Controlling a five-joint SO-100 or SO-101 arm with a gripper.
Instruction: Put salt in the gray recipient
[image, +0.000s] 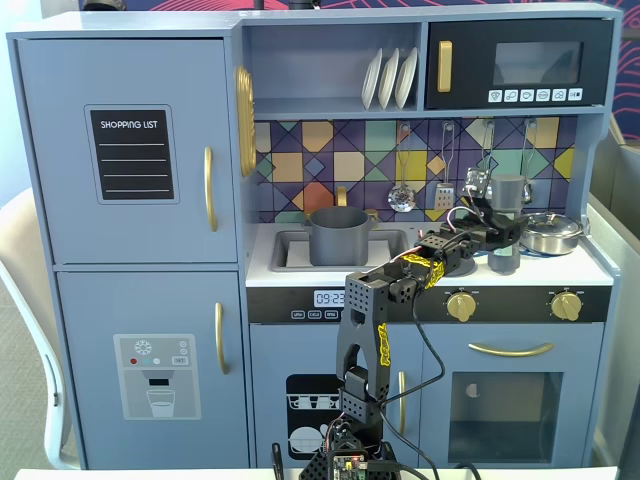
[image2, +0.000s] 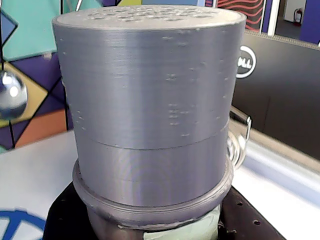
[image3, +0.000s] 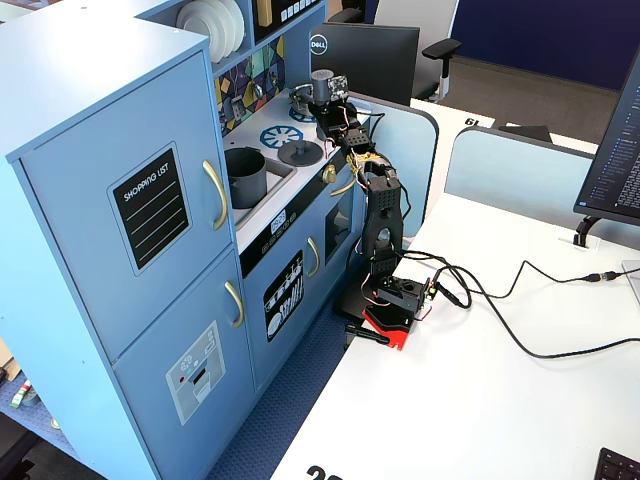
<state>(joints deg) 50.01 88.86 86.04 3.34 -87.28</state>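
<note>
Robot gripper (image: 503, 232) clasping the upright salt shaker (image: 507, 200) over the toy stove, gray pot (image: 338, 236) sitting in the sink, well apart to the left in a fixed view

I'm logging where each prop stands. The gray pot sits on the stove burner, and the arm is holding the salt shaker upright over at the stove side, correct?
Not quite: the gray pot sits in the sink, not on a burner, as a fixed view shows. The rest holds: the gripper has the salt shaker upright at the stove side.
</note>
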